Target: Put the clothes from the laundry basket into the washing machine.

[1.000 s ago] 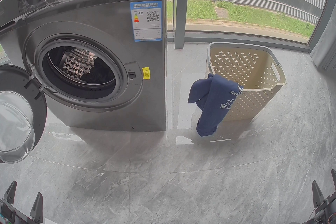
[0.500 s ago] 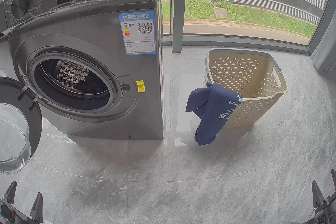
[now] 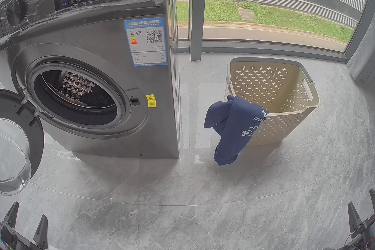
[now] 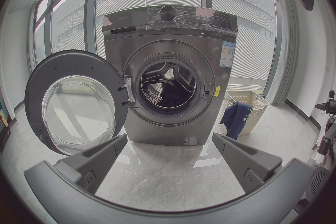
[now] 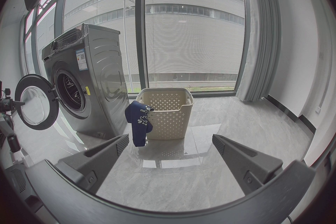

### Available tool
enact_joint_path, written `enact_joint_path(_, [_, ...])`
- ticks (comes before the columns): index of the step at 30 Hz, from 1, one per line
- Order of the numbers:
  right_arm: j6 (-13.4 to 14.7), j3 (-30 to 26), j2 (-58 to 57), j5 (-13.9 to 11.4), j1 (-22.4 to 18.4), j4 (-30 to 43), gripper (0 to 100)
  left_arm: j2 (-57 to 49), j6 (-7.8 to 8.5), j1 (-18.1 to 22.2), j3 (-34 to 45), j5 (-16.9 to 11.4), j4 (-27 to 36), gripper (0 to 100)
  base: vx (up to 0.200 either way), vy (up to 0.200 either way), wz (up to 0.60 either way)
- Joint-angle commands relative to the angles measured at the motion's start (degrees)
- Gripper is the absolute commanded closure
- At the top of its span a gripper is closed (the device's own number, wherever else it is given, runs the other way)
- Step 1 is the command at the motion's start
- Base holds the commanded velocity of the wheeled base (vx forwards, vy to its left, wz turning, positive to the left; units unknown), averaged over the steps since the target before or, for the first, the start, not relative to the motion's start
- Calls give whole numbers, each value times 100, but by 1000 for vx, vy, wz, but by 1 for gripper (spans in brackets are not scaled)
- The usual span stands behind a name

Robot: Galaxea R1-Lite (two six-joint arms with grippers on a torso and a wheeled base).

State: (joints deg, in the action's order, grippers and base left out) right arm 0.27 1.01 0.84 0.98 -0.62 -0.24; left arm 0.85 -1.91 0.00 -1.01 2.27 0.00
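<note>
- Here, the left gripper (image 4: 168, 136) is low over the grey floor (image 3: 195, 204), facing the washing machine (image 3: 97, 79). Its fingers are spread wide and hold nothing.
- The right gripper (image 5: 169, 137) is also spread wide with nothing in it, facing the laundry basket (image 3: 265, 83).
- A dark blue cloth (image 3: 234, 125) hangs over the basket's rim, mostly outside, on the machine's side.
- The machine's round door (image 3: 15, 145) stands open.

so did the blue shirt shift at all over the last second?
No. The blue shirt still hangs over the same washer-side rim corner of the laundry basket. The whole head view shifted, washing machine included, so the camera moved.
</note>
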Motion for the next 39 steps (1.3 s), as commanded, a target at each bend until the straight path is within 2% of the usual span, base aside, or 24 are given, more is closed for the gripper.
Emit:
enact_joint_path(1, [0,-101,-40,-1,1,-2,0,-41,-2,0,92,2,0,0,0,-200,0])
enact_joint_path(5, [0,-101,-40,-1,1,-2,0,-41,7,0,92,2,0,0,0,-200,0])
enact_joint_path(11, [0,-101,-40,-1,1,-2,0,-41,7,0,92,2,0,0,0,0,0])
enact_joint_path(26, [0,-101,-40,-1,1,-2,0,-41,7,0,92,2,0,0,200,0,0])
enact_joint_path(32, [0,-101,-40,-1,1,-2,0,-41,7,0,92,2,0,0,0,0,0])
enact_joint_path(39, [0,-101,-40,-1,1,-2,0,-41,7,0,92,2,0,0,0,-171,0])
